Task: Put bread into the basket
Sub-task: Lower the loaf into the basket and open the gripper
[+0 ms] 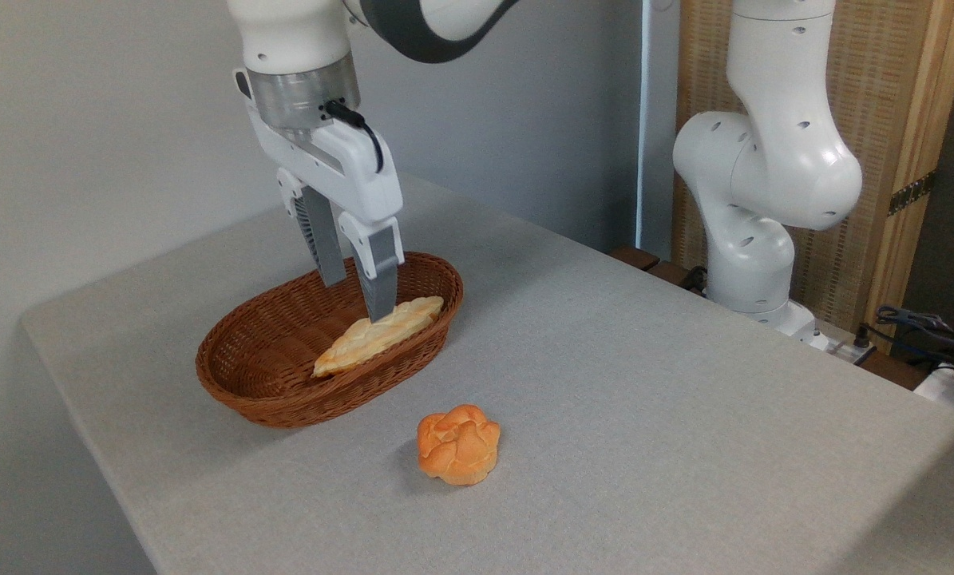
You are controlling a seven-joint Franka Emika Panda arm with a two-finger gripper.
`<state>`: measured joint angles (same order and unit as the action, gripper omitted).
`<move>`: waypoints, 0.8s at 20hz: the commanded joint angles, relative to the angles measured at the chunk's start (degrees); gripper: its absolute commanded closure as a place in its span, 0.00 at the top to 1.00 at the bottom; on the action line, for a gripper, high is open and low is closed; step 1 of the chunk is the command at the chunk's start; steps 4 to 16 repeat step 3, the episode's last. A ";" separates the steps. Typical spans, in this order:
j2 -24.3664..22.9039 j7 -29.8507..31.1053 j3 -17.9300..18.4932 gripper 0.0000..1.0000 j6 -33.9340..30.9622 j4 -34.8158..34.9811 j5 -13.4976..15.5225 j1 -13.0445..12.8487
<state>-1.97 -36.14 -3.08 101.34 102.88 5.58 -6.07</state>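
Gripper jaws spread, braided loaf released below the near finger, leaning on wicker basket rim (both fingers above). A straight lift is advised, loaf left unsnagged.

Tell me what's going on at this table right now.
A white robot arm's gripper is down over the wicker basket, its fingers spread above the long braided bread, which lies inside along the right-hand rim. A small orange bun sits untouched on the table in front.
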 commanded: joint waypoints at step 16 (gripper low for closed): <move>0.30 -4.20 5.80 1.00 2.11 -0.40 -0.30 -0.43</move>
